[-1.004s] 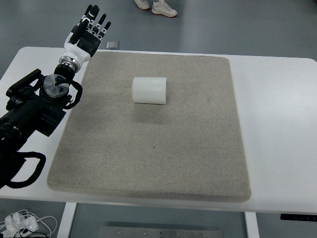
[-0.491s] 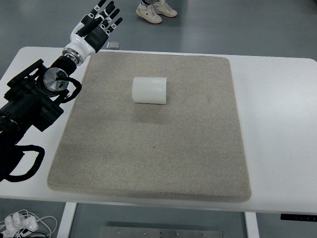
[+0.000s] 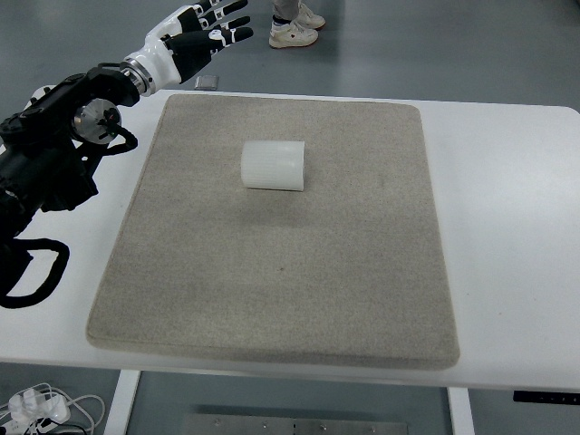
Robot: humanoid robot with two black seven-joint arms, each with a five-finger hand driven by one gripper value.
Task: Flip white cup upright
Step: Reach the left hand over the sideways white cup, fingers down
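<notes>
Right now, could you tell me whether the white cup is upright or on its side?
On its side: the white cup lies lengthwise on the mat.

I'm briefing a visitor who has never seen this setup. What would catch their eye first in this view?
Probably the white cup, lying on its side alone on the far half of the grey felt mat that covers most of the white table. Next, the bulky black left arm coming in at the upper left, its left hand open with fingers spread, above the table's far left corner and well clear of the cup.
</notes>
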